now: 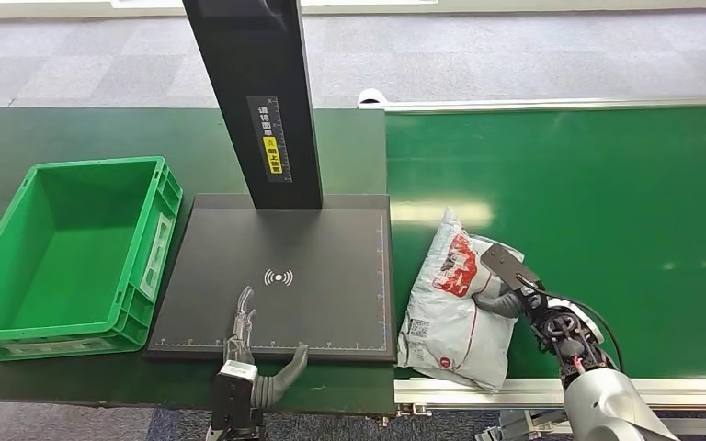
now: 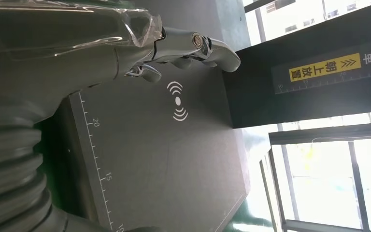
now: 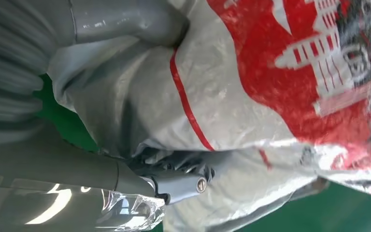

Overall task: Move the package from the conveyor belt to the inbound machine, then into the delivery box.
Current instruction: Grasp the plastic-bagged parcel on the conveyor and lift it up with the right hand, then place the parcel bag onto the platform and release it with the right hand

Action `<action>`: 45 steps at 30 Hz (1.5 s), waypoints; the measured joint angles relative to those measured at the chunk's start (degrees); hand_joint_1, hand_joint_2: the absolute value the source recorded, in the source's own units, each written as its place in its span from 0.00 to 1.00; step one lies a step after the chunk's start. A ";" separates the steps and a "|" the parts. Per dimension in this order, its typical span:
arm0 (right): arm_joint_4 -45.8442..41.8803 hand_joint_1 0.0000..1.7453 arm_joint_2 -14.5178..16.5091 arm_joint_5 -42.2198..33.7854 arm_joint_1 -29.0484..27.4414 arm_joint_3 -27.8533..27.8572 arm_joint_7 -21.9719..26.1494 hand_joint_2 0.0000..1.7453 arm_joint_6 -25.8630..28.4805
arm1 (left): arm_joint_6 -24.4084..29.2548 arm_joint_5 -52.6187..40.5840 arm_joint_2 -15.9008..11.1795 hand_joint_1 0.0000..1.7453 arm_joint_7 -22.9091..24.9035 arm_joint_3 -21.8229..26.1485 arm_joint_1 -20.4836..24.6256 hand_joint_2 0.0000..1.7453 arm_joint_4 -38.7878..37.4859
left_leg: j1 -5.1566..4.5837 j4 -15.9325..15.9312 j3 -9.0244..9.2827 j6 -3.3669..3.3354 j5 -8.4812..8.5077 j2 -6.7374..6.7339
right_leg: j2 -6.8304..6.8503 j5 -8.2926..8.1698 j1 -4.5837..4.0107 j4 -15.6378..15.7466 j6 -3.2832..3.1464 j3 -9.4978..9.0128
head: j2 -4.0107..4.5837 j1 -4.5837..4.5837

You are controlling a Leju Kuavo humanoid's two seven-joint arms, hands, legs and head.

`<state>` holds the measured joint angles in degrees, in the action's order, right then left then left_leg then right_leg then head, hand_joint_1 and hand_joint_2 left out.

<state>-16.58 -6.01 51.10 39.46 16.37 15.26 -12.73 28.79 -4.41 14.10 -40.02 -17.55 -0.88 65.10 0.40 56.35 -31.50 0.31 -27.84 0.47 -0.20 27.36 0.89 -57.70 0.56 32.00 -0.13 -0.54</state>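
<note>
A white plastic package (image 1: 450, 308) with red print lies on the green conveyor belt (image 1: 607, 202), near its front edge, right beside the inbound machine's black pad (image 1: 313, 248). My right hand (image 1: 507, 292) grips the package's right side; the thumb (image 3: 121, 21) and fingers (image 3: 178, 181) press into the crumpled bag (image 3: 270, 96). My left hand (image 1: 244, 335) hovers open over the pad's front edge, fingers (image 2: 193, 46) stretched toward the wireless symbol (image 2: 178, 100). The green delivery box (image 1: 64, 253) stands to the pad's left and holds nothing.
The machine's black post (image 1: 257, 92) with a yellow label rises from the back of the pad. The green tabletop (image 1: 74, 129) runs behind box and pad. The conveyor's metal rail (image 1: 515, 390) runs along the front.
</note>
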 joint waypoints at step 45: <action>-38.01 1.00 14.43 -23.40 -10.07 -13.84 9.92 1.00 14.63 | 10.84 -6.33 -4.14 0.00 -0.05 3.88 -5.46 1.00 31.98 | 0.05 -0.04 -0.53 0.09 0.22 0.05 | 0.08 -0.07 -0.06 -0.08 -0.06 0.47 | 0.00 0.01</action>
<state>-54.60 8.42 27.70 29.38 2.53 25.18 1.90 39.63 -10.74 9.97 -40.07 -13.67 -6.34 97.07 0.45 56.31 -32.03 0.41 -27.63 0.52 -0.12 27.30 0.83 -57.78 0.50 32.47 -0.12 -0.52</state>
